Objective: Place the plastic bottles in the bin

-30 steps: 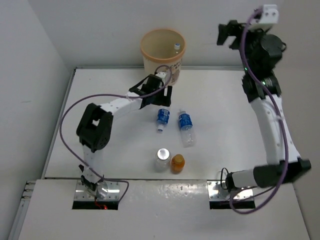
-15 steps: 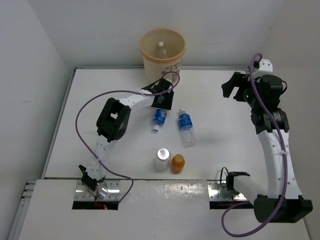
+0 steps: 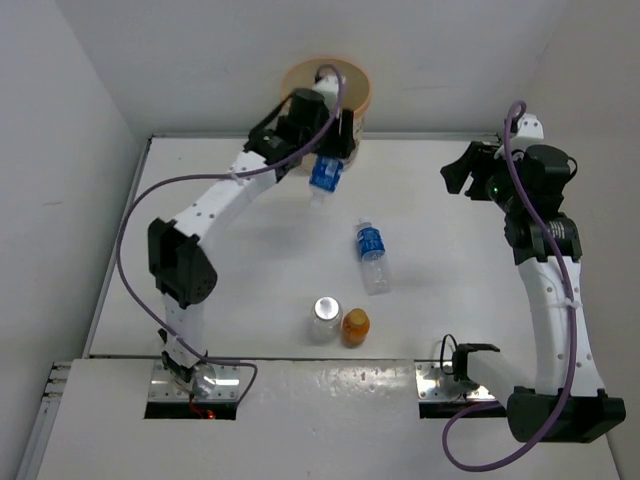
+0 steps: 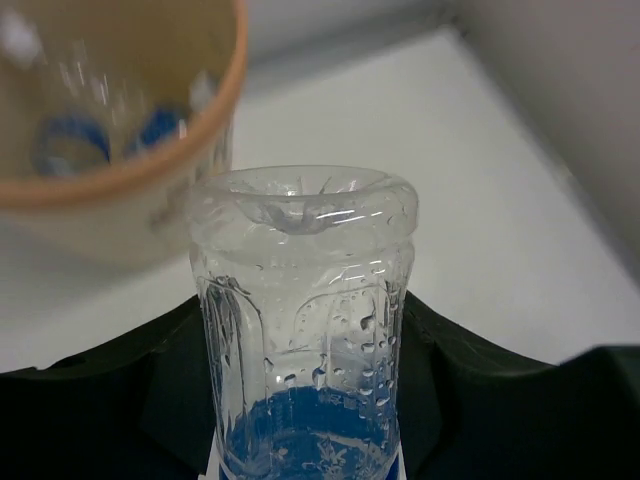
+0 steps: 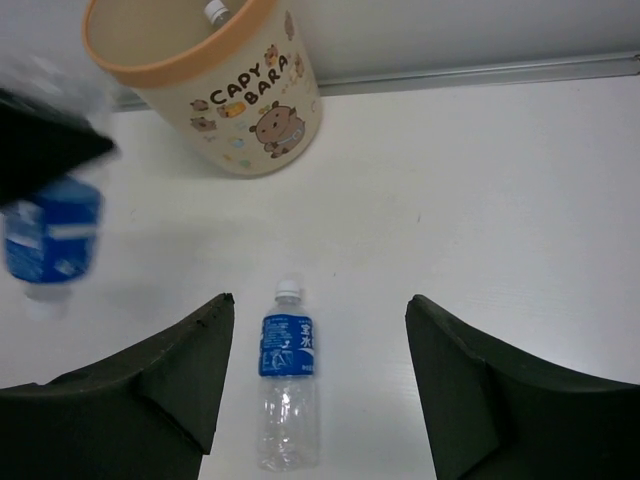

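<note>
The left claw (image 3: 328,152) is clamped on a blue-labelled plastic bottle (image 3: 324,174), its black fingers (image 4: 120,400) pressed to either side of the clear part. The bottle's labelled end sticks out ahead of the fingers and it is clear of the table (image 3: 450,300). Just beyond the claw stands the bin (image 5: 180,110), with blue-labelled bottles blurred inside it and one white cap (image 5: 216,12) showing at its rim. Behind the claw, toward the arm bases, another blue-labelled bottle (image 3: 371,256) lies on its side. Farther back stand the silvery-topped bottle (image 3: 326,318) and the orange one (image 3: 355,326), just beside each other. The right claw (image 5: 318,330) hangs well apart, jaws spread wide with nothing between them, the lying bottle below it.
</note>
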`<state>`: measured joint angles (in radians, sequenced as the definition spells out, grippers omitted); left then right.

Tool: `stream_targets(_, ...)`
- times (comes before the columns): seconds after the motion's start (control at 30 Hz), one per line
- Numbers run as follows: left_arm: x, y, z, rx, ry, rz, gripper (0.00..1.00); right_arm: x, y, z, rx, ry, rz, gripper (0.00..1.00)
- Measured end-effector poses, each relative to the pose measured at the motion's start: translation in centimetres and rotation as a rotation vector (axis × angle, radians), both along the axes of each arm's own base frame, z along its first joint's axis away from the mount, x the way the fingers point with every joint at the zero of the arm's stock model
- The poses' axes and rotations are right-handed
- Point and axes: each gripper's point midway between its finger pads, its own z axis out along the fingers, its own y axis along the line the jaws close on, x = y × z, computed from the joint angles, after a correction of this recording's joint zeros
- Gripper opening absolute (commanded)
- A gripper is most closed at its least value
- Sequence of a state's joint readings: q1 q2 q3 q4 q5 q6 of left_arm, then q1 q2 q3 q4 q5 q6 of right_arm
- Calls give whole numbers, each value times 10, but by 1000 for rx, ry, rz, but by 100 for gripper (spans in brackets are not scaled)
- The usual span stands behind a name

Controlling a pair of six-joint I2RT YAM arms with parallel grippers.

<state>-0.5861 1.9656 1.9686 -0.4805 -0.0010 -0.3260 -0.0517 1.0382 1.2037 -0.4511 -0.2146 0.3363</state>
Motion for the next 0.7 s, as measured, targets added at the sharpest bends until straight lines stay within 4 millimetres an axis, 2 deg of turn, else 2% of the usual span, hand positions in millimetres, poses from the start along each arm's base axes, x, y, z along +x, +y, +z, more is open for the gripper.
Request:
stream_targets(0.07, -1, 2, 87, -99, -205, -42, 1, -1, 1, -3, -1, 3, 9, 70)
stream_targets(0.1, -7, 5, 123, -140, -296, -67, 0, -3, 2, -6, -1, 6, 16, 70)
stream_targets(0.17, -25, 25, 194, -224, -514, -96, 0, -6, 5, -13, -8, 11, 37, 72)
stream_targets(0.23, -30, 39, 231, -248, -622, -93, 0, -10, 7, -22, -16, 16, 58, 72)
stream_targets(0.27, -27, 46, 261, -272, -710, -81, 0, -12, 9, -26, -19, 21, 67, 70)
stream_targets(0.3, -22, 50, 282, -292, -784, -68, 0, -14, 10, -29, -20, 27, 76, 70)
stream_targets(0.33, -17, 54, 295, -306, -842, -54, 0, -14, 11, -32, -20, 33, 86, 69)
stream_targets(0.4, 1, 58, 302, -311, -932, -30, 0, -13, 13, -36, -19, 43, 101, 67)
stream_targets(0.47, 26, 55, 290, -299, -984, -16, 0, -13, 16, -42, -20, 66, 123, 67)
stream_targets(0.57, 66, 45, 252, -278, -1007, 2, 0, -15, 18, -54, -22, 99, 145, 67)
stream_targets(0.7, 125, 33, 186, -242, -988, 46, 0, -21, 20, -73, -27, 142, 163, 67)
